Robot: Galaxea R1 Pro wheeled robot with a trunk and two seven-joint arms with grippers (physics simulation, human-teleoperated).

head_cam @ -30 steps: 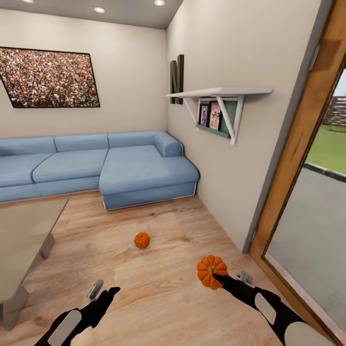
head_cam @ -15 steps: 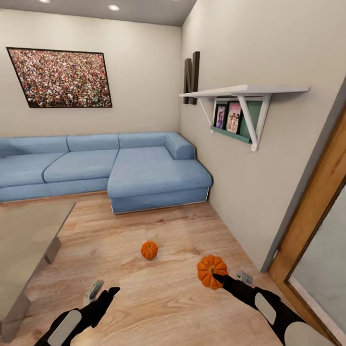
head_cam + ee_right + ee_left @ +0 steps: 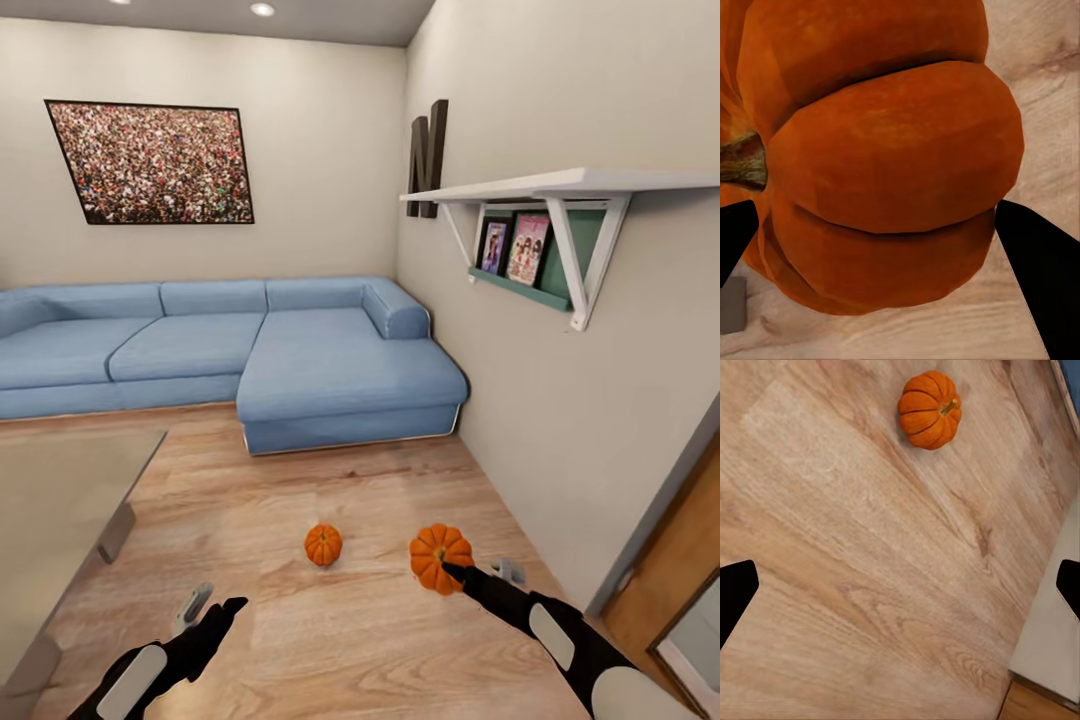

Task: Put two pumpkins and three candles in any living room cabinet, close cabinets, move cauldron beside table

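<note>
Right pincer grips pumpkin, stem sideways across the fingers

Living room of a home: long blue corner sofa against cream walls; framed crowd picture above it; white bracket shelf holding framed photos; large letter N ornament; light wood plank floor; grey glossy coffee table; recessed ceiling lights
</note>
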